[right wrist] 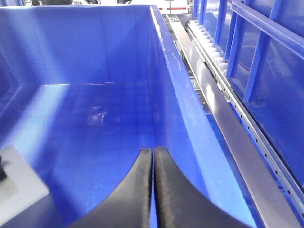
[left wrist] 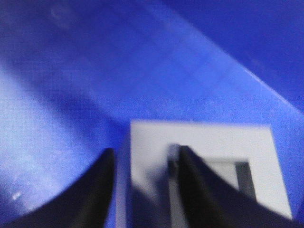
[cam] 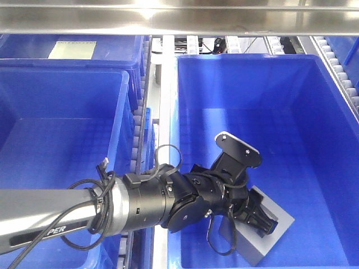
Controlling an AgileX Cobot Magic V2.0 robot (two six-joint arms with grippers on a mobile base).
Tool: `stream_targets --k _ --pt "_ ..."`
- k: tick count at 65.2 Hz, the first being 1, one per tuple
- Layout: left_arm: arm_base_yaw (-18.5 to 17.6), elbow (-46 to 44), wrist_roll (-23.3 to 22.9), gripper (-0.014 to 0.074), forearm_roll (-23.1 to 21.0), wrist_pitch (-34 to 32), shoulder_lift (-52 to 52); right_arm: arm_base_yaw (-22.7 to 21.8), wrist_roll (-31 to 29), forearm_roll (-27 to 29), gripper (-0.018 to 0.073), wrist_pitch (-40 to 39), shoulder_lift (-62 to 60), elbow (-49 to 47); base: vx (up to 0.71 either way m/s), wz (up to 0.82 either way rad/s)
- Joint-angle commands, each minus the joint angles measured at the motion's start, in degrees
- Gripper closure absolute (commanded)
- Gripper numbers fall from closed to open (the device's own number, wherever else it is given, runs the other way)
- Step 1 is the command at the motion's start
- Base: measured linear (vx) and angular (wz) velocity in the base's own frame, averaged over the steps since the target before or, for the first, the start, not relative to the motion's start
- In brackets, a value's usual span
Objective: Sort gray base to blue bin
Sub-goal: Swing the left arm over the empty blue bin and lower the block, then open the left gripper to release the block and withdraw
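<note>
Reaching in from the left, over the blue bin [cam: 314,106], with the left gripper [cam: 263,219] low inside it. Straddling one wall of the gray base [cam: 268,232], one finger [left wrist: 97,190] outside, the other in the square recess. Sitting tilted near the bin's front side, on the faint grid floor. Hovering over the same bin [right wrist: 95,123], the right gripper [right wrist: 153,161], fingertips pressed together, holding nothing. Flanking the crate: a roller conveyor [right wrist: 209,52], a metal rail [cam: 179,19] and another blue crate [cam: 61,129] to the left.

light: bright overhead | glare: steel rail [cam: 179,22] | left wrist view: blurred | others sharp
</note>
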Motion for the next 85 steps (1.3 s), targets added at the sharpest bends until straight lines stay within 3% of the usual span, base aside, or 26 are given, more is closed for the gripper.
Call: stream_targets --k 1,11,20,27,40,49,85 --pt "-0.28 -1.78 -0.62 0.0134 0.00 -4.01 -3.29 0.02 -0.73 -0.48 0.0564 -3.49 -0.10 0.11 0.00 0.00" --pt "-0.28 -1.78 -0.71 0.0120 -0.53 -2.70 -4.62 0.02 -0.73 -0.48 0.0564 -3.49 -0.10 0.11 0.00 0.00" --pt "-0.55 0.11 -0.74 0.0190 -0.63 -4.01 -7.11 0.02 -0.73 -0.48 0.0564 -3.49 -0.10 0.11 0.00 0.00" --pt "-1.45 4.94 -0.74 0.0309 -0.58 -10.98 -10.65 0.02 -0.73 -0.48 0.0564 -3.49 -0.10 0.11 0.00 0.00" --pt "-3.59 16.33 -0.50 0.0608 0.93 -21.53 -19.43 0.02 -0.73 -0.48 0.0564 -3.49 -0.10 0.11 0.00 0.00" --pt "-3.58 21.65 -0.37 0.0604 1.01 -24.38 -25.53 0.02 -0.73 -0.48 0.0564 -3.49 -0.10 0.11 0.00 0.00" --pt "-3.58 43.21 -0.25 0.0603 0.96 -24.13 -53.42 0.02 -0.73 -0.48 0.0564 -3.49 -0.10 0.11 0.00 0.00"
